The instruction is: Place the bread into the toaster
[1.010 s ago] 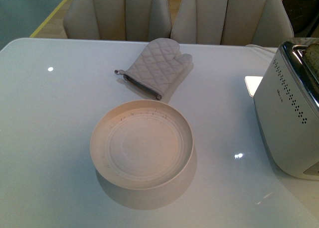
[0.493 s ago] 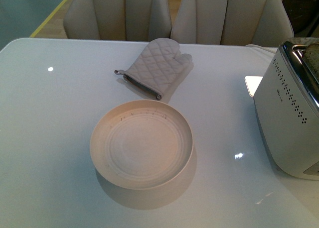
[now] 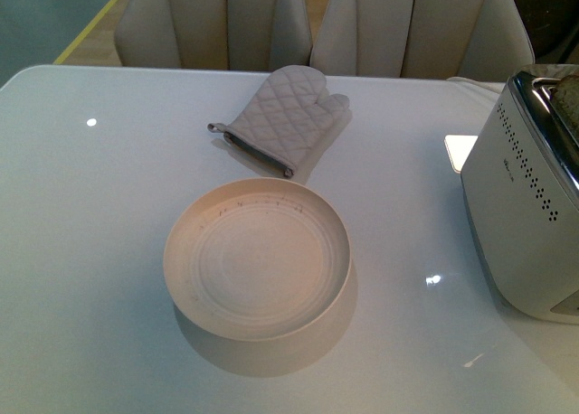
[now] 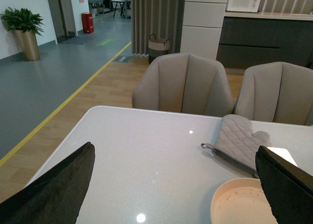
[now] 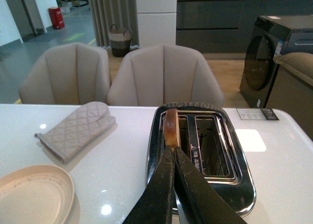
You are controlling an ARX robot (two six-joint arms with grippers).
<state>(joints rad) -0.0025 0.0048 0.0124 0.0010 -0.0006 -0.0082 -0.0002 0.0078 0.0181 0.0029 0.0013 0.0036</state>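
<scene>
1. The left gripper (image 4: 171, 185) shows two broad black fingers (image 4: 54, 194) with a matte, slightly fuzzy surface, each tapering to a rounded point.
2. The right gripper (image 5: 173, 153) shows two long, slim black fingers (image 5: 159, 194) with a smoother, faintly glossy finish, narrowing towards their tips.
3. No cables, screws or markings can be made out on either.

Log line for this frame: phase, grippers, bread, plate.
phase: bread in slot | left gripper: open, empty | right gripper: shut, empty | bread: upright in toaster | plate: empty
</scene>
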